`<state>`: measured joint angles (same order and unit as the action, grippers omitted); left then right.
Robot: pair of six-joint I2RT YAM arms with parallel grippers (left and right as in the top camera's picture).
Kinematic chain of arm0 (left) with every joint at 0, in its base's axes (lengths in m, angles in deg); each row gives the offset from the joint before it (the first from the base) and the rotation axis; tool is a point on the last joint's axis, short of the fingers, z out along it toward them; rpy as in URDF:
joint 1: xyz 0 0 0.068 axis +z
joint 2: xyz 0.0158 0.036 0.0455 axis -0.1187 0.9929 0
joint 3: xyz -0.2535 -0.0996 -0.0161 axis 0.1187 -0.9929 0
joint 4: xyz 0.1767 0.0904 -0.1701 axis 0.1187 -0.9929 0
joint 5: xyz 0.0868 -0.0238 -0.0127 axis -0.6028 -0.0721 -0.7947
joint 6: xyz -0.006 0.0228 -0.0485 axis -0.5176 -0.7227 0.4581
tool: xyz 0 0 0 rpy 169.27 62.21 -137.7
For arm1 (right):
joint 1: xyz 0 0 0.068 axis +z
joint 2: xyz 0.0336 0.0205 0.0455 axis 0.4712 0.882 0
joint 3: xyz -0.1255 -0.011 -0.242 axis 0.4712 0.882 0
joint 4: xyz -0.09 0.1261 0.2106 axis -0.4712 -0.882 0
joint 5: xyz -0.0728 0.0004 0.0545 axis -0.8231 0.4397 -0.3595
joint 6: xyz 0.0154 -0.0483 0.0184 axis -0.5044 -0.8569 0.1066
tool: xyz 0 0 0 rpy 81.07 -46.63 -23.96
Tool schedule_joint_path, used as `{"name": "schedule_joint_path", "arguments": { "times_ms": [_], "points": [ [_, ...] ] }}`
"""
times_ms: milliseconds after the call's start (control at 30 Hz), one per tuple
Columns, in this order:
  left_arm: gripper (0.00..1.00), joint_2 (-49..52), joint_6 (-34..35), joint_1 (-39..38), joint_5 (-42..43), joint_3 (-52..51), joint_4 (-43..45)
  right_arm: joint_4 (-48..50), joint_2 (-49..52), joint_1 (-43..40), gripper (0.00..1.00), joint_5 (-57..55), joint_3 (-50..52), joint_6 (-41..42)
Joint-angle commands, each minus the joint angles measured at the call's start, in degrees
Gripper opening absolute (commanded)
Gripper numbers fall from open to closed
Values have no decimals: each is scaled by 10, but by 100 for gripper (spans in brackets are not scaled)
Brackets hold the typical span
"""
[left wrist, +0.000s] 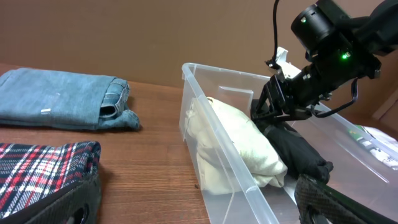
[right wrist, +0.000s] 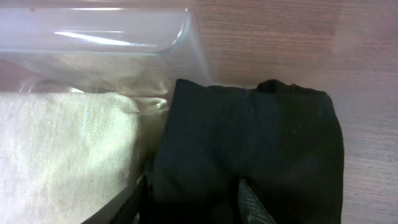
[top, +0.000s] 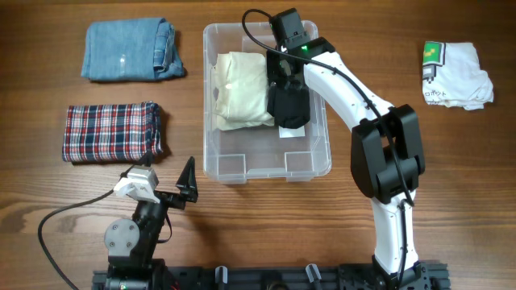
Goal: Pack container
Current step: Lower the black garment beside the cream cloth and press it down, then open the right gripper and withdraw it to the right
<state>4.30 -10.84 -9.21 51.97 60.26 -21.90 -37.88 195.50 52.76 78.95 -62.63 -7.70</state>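
Note:
The clear plastic container (top: 242, 165) stands at the table's middle; its near wall shows in the left wrist view (left wrist: 230, 180). Inside it lie a folded cream garment (top: 240, 87) on the left and a folded black garment (top: 292, 106) on the right. My right gripper (top: 286, 74) reaches down into the container and is part open at the far end of the black garment (right wrist: 249, 137), which rests beside the cream garment (right wrist: 62, 149). My left gripper (top: 165, 189) is open and empty, held up above the table, left of the container.
Folded blue jeans (top: 129, 50) lie at the back left, and a folded red plaid garment (top: 111, 131) lies in front of them. A white printed shirt (top: 455, 75) lies at the back right. Bare wood lies between the plaid garment and the container.

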Motion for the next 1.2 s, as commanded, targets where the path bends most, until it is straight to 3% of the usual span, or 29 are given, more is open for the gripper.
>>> {"name": "schedule_joint_path", "arguments": {
  "times_ms": [0, 200, 367, 500, 600, 633, 767, 833, 1167],
  "points": [
    [100, -3, -9, 4, -3, -3, -3, -13, -55, -2, 48, 28, -4, -16],
    [100, -3, -9, 4, -3, -3, -3, -60, -201, -31, 58, -27, -4, -14],
    [100, -3, -9, 4, -3, -3, -3, -87, -287, -114, 62, -69, -4, -14],
    [100, -3, -9, 4, -3, -3, -3, -91, -293, -220, 66, -71, -4, -18],
    [100, -3, -9, 4, -3, -3, -3, -86, -271, -291, 66, -35, -4, -73],
    [100, -3, -9, 4, -3, -3, -3, -84, -259, -314, 62, -16, -4, -90],
    [100, -3, -9, 4, -3, -3, -3, -77, -199, -387, 27, 38, -4, -106],
    [100, -3, -9, 4, -3, -3, -3, -66, -166, -416, 5, 48, -4, -100],
    [100, -3, -9, 4, -3, -3, -3, 4, -50, -494, 4, 31, -4, -89]
  ]
}}
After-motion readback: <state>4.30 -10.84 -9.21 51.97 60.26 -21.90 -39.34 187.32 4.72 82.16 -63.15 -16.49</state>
